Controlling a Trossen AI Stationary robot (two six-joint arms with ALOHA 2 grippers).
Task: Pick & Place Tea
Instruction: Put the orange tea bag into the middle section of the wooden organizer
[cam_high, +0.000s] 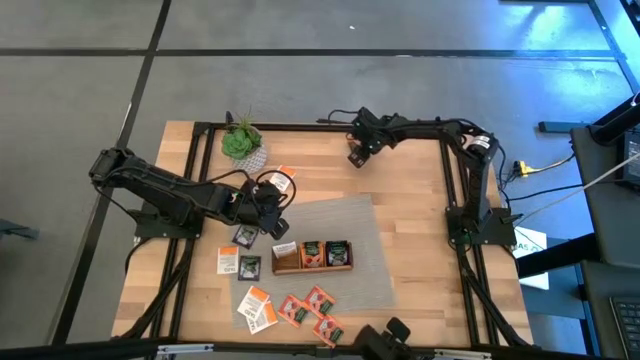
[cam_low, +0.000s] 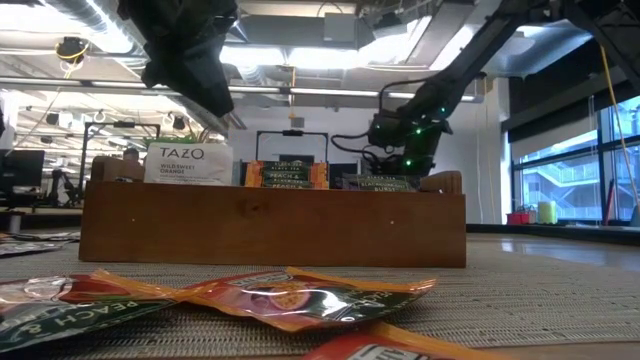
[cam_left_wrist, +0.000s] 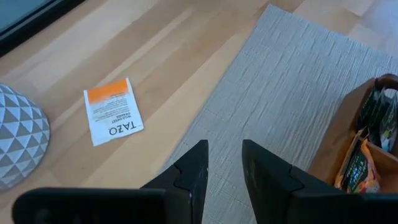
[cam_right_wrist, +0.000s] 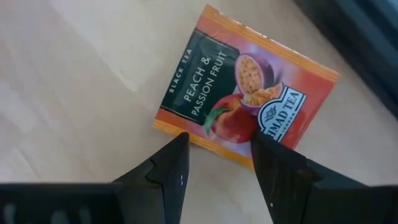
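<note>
High view: left gripper (cam_high: 272, 200), open and empty, hovers just beyond the tray (cam_high: 312, 256); it could clip the tray. Right gripper (cam_right_wrist: 217, 165), open, poised over a peach sachet (cam_right_wrist: 245, 93) far beyond the tray, may slide it.

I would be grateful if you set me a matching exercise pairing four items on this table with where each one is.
Items:
1. plant
2. wooden tray
3. peach sachet
4. orange-and-white sachet

Places:
A. on the grey mat
B. bare wood, beside the patterned pot
C. far left part of the table
D. bare wood, under the right gripper

Pairs: 1-C, 2-A, 3-D, 4-B
</note>
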